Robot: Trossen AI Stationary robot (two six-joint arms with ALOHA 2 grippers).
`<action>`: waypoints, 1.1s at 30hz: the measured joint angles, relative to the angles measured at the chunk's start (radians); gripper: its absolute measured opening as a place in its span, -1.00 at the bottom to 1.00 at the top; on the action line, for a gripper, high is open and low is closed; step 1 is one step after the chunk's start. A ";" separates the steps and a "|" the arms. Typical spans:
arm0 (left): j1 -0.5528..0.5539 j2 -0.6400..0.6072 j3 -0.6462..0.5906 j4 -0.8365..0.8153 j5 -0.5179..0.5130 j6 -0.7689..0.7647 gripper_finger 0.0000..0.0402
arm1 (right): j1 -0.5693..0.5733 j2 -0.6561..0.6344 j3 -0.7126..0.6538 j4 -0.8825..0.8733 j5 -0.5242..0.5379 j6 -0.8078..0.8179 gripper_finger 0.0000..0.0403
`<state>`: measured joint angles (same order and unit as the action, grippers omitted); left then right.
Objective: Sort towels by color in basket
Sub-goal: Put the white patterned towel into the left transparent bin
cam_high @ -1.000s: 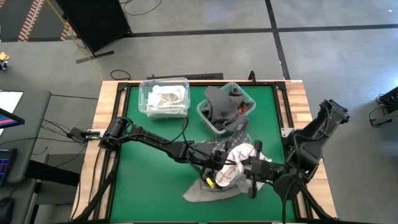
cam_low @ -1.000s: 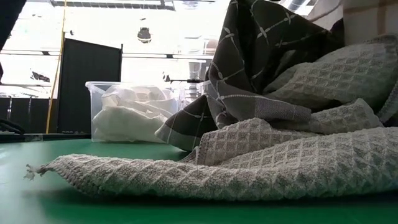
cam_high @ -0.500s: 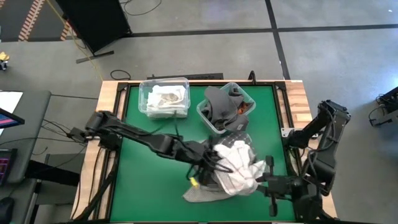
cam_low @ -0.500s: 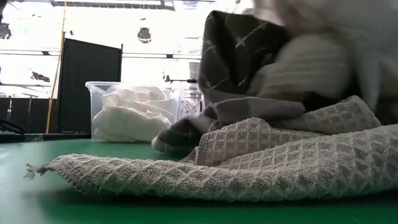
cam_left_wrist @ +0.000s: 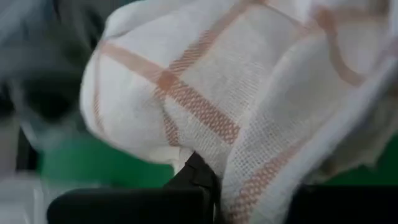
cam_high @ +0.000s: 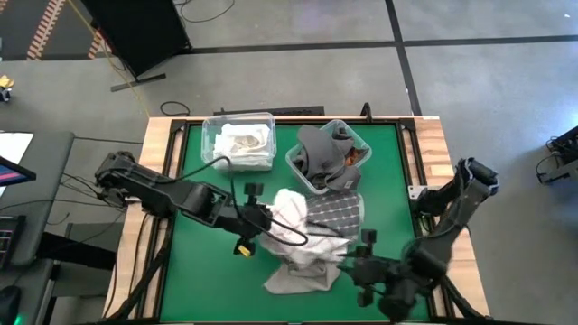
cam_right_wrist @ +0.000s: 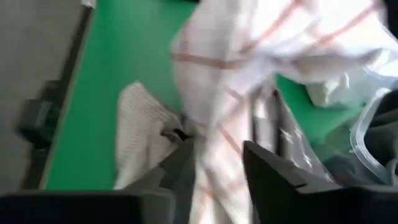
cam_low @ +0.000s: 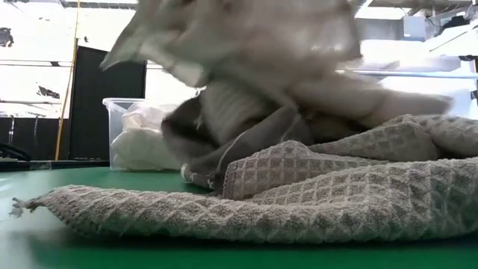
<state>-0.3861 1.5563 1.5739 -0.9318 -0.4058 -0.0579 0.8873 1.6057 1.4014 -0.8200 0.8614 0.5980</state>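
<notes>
White orange-striped towel (cam_high: 291, 215) lifted over grey towels (cam_high: 302, 271), mid-table.

From above I see the green worktop (cam_high: 208, 280) framed by pale wooden edging (cam_high: 143, 171), standing on a grey concrete floor (cam_high: 271, 72) crossed by dark seam lines. A black panel (cam_high: 135, 32) stands on the floor beyond the far left corner, with a yellow cable (cam_high: 113, 63) trailing past it. At the far left edge I can make out a grey side table (cam_high: 32, 208) with white paper (cam_high: 13, 144) on it. Looking level across the worktop, bright light floods in behind the black panel (cam_low: 108, 101).
</notes>
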 joint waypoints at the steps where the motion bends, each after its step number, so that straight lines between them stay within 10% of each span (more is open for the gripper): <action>1: -0.003 0.004 -0.007 -0.038 0.000 -0.032 -0.91 | -0.016 0.014 0.000 0.000 0.000 0.005 -0.12; 9: -0.015 0.050 -0.108 -0.193 0.039 -0.197 -0.91 | -0.109 0.131 0.000 -0.003 -0.022 0.023 0.18; 33: -0.034 0.049 -0.446 -0.258 0.274 -0.388 -0.91 | -0.343 0.216 -0.042 0.264 -0.145 -0.179 0.00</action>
<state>-0.4202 1.6054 1.1278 -1.1895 -0.1321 -0.4463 0.5440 1.8217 1.3590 -0.5560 0.7162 0.4185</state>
